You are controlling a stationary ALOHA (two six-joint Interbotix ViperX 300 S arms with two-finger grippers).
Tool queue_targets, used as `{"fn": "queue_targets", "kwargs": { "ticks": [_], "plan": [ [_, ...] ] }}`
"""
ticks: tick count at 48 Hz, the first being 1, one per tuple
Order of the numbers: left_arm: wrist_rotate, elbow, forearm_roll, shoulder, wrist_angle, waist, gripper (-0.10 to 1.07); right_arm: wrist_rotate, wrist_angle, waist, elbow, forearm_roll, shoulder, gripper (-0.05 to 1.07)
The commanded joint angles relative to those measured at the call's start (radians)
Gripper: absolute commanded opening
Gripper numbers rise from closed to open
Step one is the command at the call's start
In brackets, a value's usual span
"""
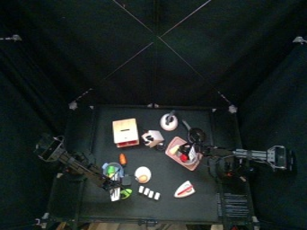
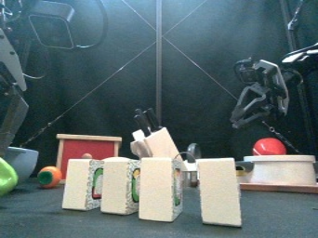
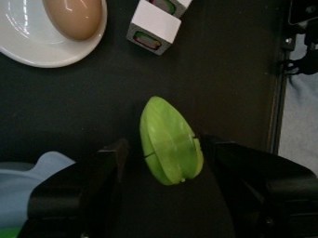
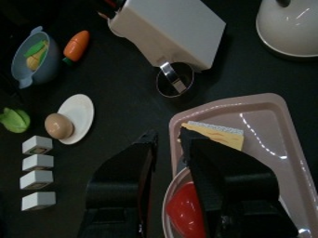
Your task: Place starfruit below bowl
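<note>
The starfruit (image 3: pixel 169 141), yellow-green and lumpy, lies on the black table between the jaws of my left gripper (image 3: pixel 165 156), which stand open on either side of it. The blue-grey bowl (image 3: pixel 35 178) is right next to it. In the right wrist view the bowl (image 4: pixel 33 51) shows green and orange inside, with the starfruit (image 4: pixel 11 119) beside it. In the front view the starfruit (image 2: pixel 6 176) is at the far left, in front of the bowl (image 2: pixel 20 159). My right gripper (image 4: pixel 168 151) hangs open and empty over the pink plate (image 4: pixel 267 125).
An orange carrot piece (image 4: pixel 77 44) lies by the bowl. A pale disc with an orange centre (image 4: pixel 71 116), a row of white blocks (image 4: pixel 37 163), a metal cup (image 4: pixel 178 79), a white box (image 4: pixel 168 28) and a white teapot (image 4: pixel 293 20) stand around.
</note>
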Motion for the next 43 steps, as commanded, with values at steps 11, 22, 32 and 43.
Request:
{"fn": "queue_targets", "kwargs": {
  "ticks": [11, 22, 32, 43],
  "plan": [
    [0.000, -0.011, -0.008, -0.015, 0.000, -0.003, 1.02, 0.000, -0.006, 0.002, -0.008, 0.002, -0.003, 0.69],
    [0.000, -0.014, -0.006, -0.023, 0.003, 0.003, 1.02, 0.000, -0.006, 0.002, -0.008, 0.002, -0.003, 0.69],
    [0.002, -0.017, -0.005, -0.025, 0.003, 0.003, 1.02, 0.000, -0.006, 0.002, -0.008, 0.002, -0.003, 0.69],
    [0.003, -0.021, -0.003, -0.060, 0.000, 0.006, 1.02, -0.005, -0.009, 0.005, -0.003, -0.015, -0.003, 0.69]
  ]
}}
